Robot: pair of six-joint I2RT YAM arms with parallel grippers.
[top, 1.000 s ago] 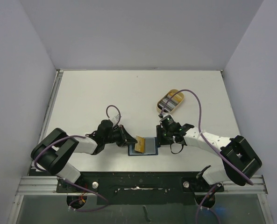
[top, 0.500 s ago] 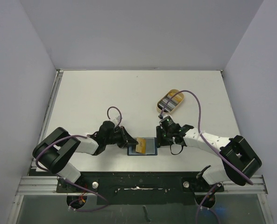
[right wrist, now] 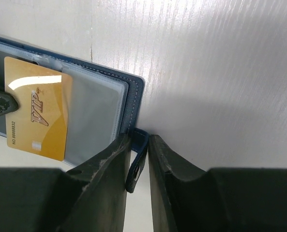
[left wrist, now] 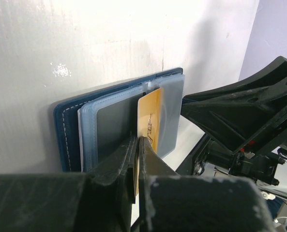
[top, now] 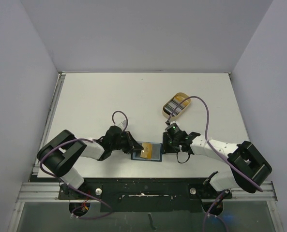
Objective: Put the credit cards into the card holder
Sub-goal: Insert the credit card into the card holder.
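Robotics lab bench, boxed in as a test cell.
Bare white table (top: 133, 92) hemmed by blank pale walls (top: 143, 34) on three sides; two white-and-black robot arms, left arm (top: 83, 151) and right arm (top: 220, 147), bolted to a black base plate (top: 143, 186) on an aluminium rail (top: 37, 195) at the near edge; purple cables (top: 207, 116) looping loose over both.

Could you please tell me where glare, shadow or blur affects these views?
Left wrist: the table is blown out white along the top, and the left fingers are dark and soft. Right wrist: a glare streak crosses the gold card, a soft shadow greys the table right of the holder, and the right fingers are blurred. Top view: even, soft light.
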